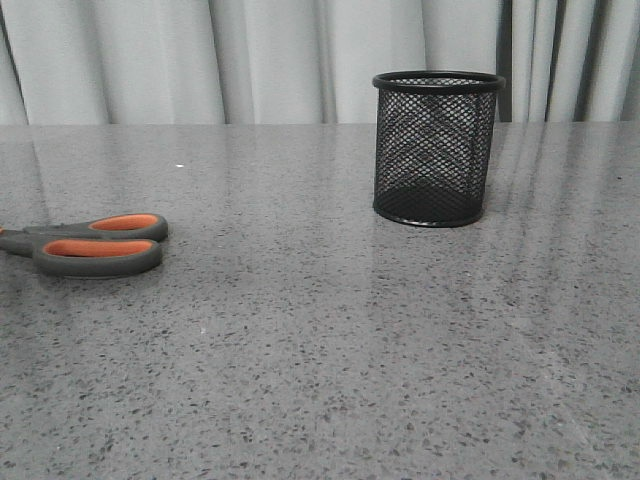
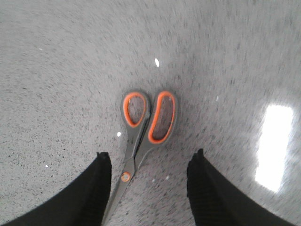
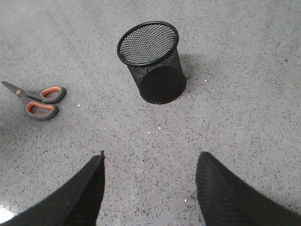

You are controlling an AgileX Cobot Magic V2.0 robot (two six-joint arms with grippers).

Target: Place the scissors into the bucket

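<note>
Your left gripper (image 2: pixel 148 179) hangs spread over the scissors (image 2: pixel 143 136), pivot between its fingers, lined up for a grab. Right gripper (image 3: pixel 150 188) released, grasping nothing. Beyond it, the bucket (image 3: pixel 153 61) stands upright, mouth clear.

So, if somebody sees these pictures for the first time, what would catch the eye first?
Probably the scissors, because their orange-lined handles stand out on the grey speckled table; they lie flat at the table's left side. Next is the bucket, an upright black mesh cup standing empty further back on the right. The left gripper is open above the scissors, whose blades lie between its fingers.
</note>
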